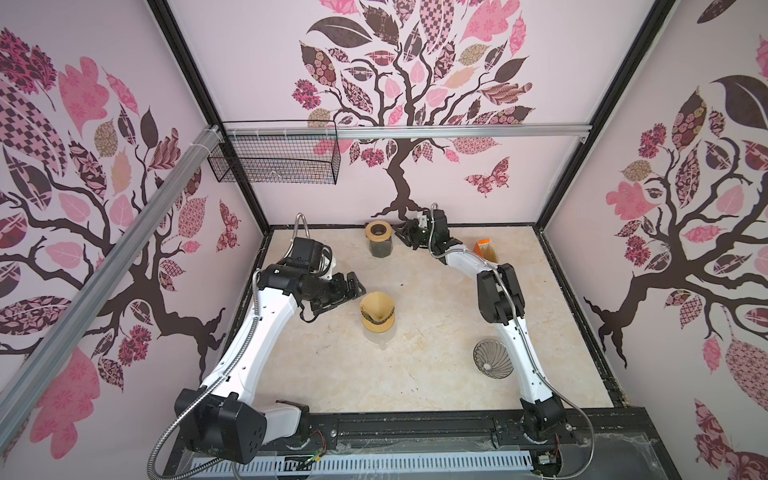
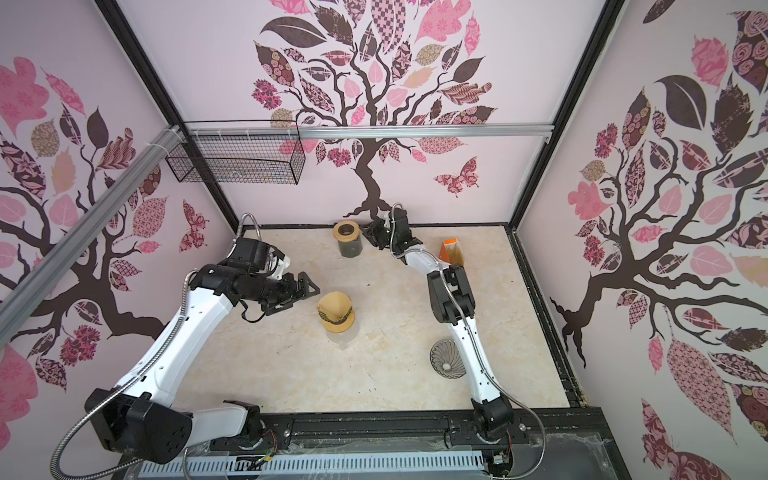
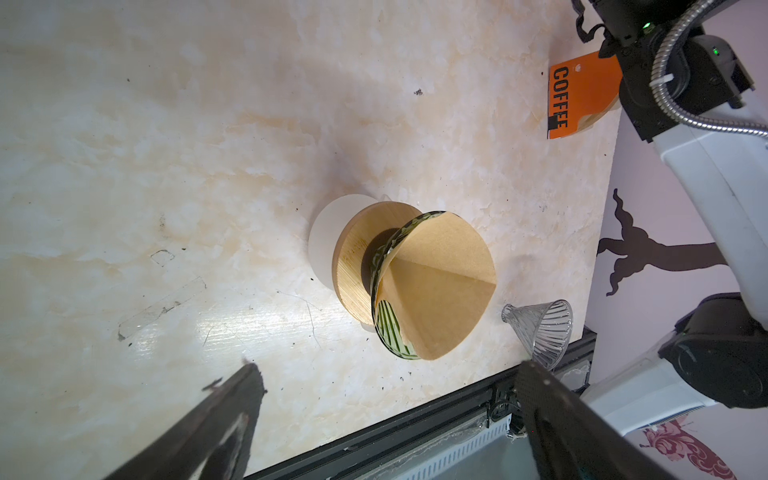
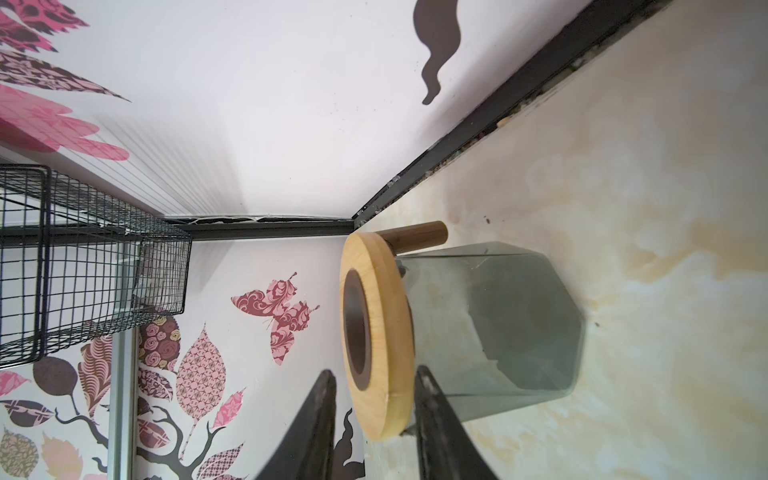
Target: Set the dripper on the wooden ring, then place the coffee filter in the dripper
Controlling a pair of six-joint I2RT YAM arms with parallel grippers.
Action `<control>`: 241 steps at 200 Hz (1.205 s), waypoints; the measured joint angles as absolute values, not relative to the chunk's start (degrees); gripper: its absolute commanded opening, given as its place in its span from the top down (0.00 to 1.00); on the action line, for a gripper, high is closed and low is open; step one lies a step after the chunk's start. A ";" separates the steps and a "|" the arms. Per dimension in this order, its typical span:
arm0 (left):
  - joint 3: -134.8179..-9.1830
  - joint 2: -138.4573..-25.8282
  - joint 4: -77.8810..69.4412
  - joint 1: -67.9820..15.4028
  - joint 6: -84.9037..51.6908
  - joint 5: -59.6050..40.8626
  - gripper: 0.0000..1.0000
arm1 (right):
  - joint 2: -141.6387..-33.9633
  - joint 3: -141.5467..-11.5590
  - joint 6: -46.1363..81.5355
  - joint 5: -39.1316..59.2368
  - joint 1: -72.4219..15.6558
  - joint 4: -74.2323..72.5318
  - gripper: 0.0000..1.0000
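Filter (image 1: 376,304) rests on dripper (image 3: 384,326) mid-table, upright; fully seated or not, cannot tell. Left gripper (image 1: 347,297) nearer, filter just right of its fingertips; jaws wide, empty. Right gripper (image 4: 372,380) far back, part-open astride jar (image 4: 498,324) ring, unclamped.

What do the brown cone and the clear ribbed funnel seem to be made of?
Brown cone: probably unbleached paper, matte, with a sharp fold crease. Ribbed funnel: glass or clear plastic, glossy and see-through; which of the two, I cannot tell.
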State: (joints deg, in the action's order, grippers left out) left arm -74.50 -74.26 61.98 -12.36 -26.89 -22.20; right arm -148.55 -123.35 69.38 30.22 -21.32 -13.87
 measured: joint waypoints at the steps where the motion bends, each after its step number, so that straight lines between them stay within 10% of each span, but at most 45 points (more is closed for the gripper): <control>1: -74.50 -74.28 61.98 -12.36 -26.89 -22.20 0.02 | -148.53 -123.28 69.36 30.22 -21.30 -13.87 0.65; 87: -74.50 -74.08 61.73 -12.12 -26.74 -23.31 0.02 | -136.70 -112.29 65.21 29.58 -19.77 -10.76 0.50; 241: -77.95 -85.14 50.85 -9.85 -38.11 -27.42 0.02 | -81.49 -81.01 43.79 29.54 -15.27 24.51 0.17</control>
